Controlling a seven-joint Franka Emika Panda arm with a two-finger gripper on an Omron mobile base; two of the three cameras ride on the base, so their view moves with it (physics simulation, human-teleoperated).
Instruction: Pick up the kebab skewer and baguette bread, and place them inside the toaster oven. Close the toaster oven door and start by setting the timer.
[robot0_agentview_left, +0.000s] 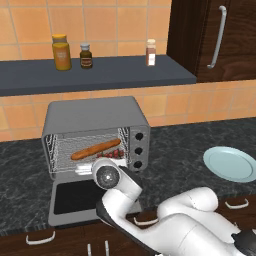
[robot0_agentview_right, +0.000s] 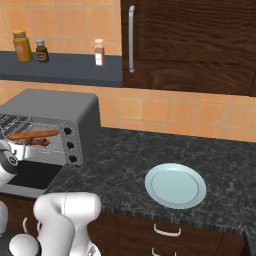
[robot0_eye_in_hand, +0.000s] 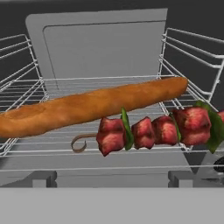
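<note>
At the toaster oven (robot0_agentview_left: 95, 132) mouth, arm reaching in low, fingers spread wide, holding nothing

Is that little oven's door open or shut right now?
Open. The toaster oven door lies folded down flat in front, leaving the baguette bread and kebab skewer exposed.

The dark stone counter (robot0_agentview_right: 150, 150) carries the grey toaster oven (robot0_agentview_left: 95, 116) on its left part and a pale blue plate (robot0_agentview_right: 175, 185) well apart to the right. Inside the oven, the wire rack (robot0_eye_in_hand: 26, 94) holds the baguette (robot0_eye_in_hand: 87, 106) and, just beside it toward the front, the kebab skewer (robot0_eye_in_hand: 153, 131). On the grey wall shelf (robot0_agentview_left: 100, 73) stand three bottles (robot0_agentview_left: 86, 55).
</note>
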